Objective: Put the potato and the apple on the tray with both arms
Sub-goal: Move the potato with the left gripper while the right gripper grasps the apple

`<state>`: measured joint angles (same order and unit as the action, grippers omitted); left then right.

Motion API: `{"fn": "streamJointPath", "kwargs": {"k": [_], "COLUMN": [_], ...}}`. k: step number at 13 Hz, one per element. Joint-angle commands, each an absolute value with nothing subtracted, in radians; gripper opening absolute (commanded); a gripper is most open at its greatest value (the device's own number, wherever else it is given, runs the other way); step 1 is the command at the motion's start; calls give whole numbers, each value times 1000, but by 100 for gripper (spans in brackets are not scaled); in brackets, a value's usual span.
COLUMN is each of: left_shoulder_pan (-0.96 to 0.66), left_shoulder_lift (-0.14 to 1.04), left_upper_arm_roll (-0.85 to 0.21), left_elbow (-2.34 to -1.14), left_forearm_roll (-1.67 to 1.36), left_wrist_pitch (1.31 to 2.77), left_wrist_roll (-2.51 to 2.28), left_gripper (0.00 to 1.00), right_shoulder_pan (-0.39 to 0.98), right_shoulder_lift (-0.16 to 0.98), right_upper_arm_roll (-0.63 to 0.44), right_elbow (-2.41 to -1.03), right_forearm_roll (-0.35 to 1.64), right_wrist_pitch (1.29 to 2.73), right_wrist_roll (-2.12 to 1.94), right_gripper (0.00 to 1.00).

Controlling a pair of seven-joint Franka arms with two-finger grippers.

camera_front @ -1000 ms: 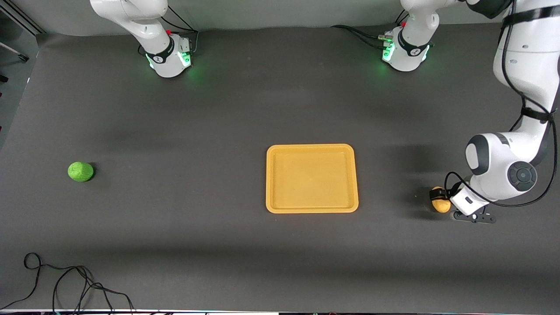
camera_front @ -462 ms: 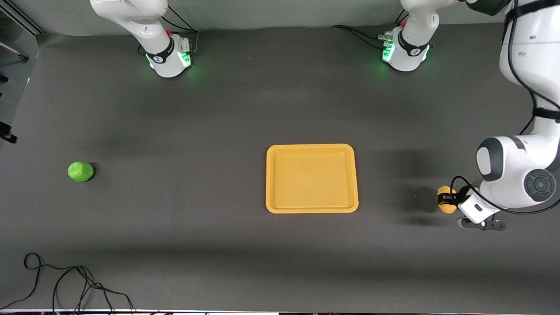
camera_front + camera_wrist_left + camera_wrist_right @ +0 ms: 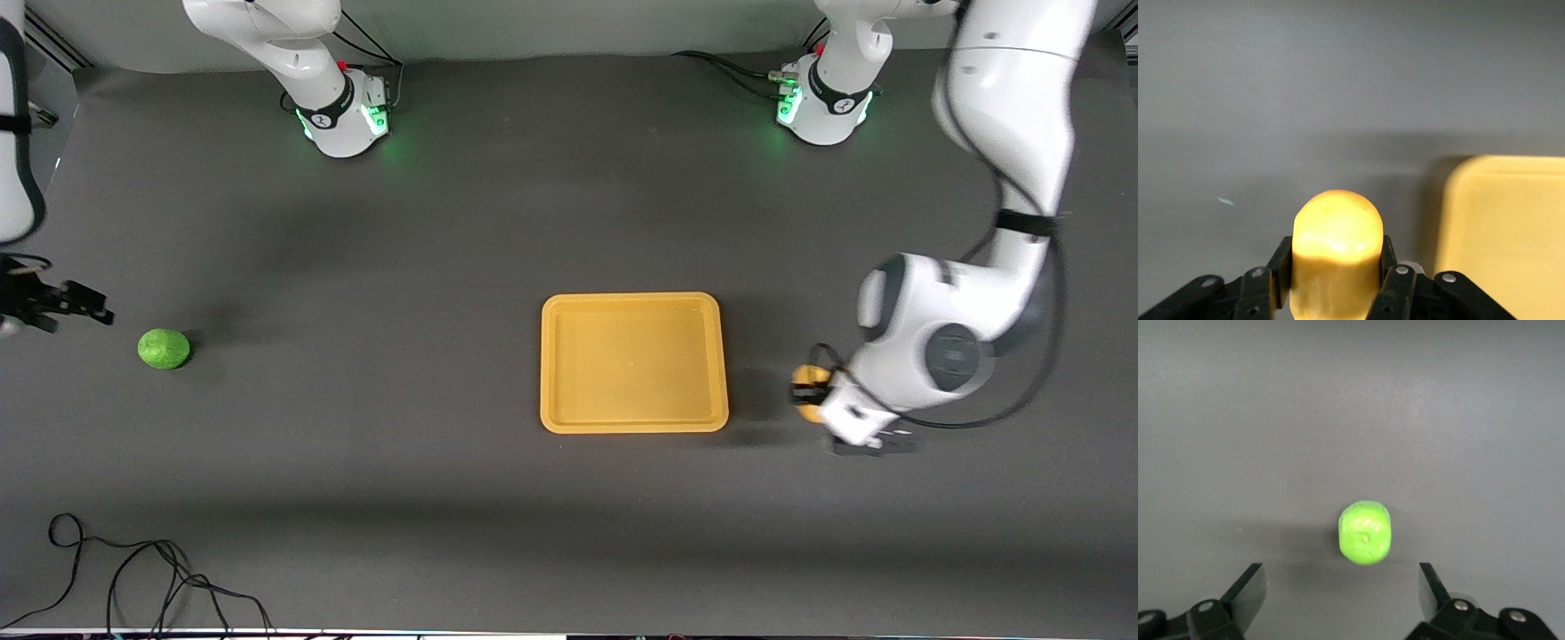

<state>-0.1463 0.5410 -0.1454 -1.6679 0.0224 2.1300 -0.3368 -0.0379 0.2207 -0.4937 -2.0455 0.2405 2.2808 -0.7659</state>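
The yellow-orange tray lies flat at the middle of the table and holds nothing. My left gripper is shut on the yellow-orange potato and holds it over the bare table, just off the tray's edge toward the left arm's end. In the left wrist view the potato sits between the fingers of the left gripper, with the tray's corner close by. The green apple lies on the table toward the right arm's end. My right gripper hovers beside it, open and empty. In the right wrist view the apple lies just ahead of the open right gripper.
A black cable lies looped at the table's edge nearest the front camera, toward the right arm's end. The two arm bases stand along the table's edge farthest from the front camera.
My left gripper has carried the potato toward the tray. My right gripper has come into view beside the apple. The apple and the tray have not moved.
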Motion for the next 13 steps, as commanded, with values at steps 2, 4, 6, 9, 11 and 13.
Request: {"fn": "streamJointPath", "kwargs": {"k": [2,4,6,9,11,13], "left_shoulder_pan": [-291,-362,-374,-377,-380,-382], "left_shoulder_lift": [546,569,569,589,603,612], "left_upper_arm_roll": [-124,-124,-124,-124,-124,-124], "left_elbow": [-1704,-1722,-1755,-1755,-1753,-1753], "left_forearm_roll": [20,18,18,18,18,18], "left_wrist_pitch": [2138,2174,2198,2200,2226,2241], "left_wrist_roll": [-465,-529,-538,-540,-546,-561], "left_gripper": [7,7,7,13,52,61], "right_shoulder_pan": [-54,-54,-52,-48,-49,-45], "right_shoulder_lift": [372,429,472,528,551,563], "right_upper_arm_roll": [-503,-503,-500,-492,-491,-491], "right_elbow": [-2034,-2034,-2034,-2033,-2031,-2028], "right_forearm_roll": [399,445,462,506,540,548], "right_wrist_pitch": [2377,2416,2456,2491,2496,2505], "right_wrist_roll": [-919,-945,-945,-972,-1003,-1009], "right_gripper": [100,100,100,100,100,82]}}
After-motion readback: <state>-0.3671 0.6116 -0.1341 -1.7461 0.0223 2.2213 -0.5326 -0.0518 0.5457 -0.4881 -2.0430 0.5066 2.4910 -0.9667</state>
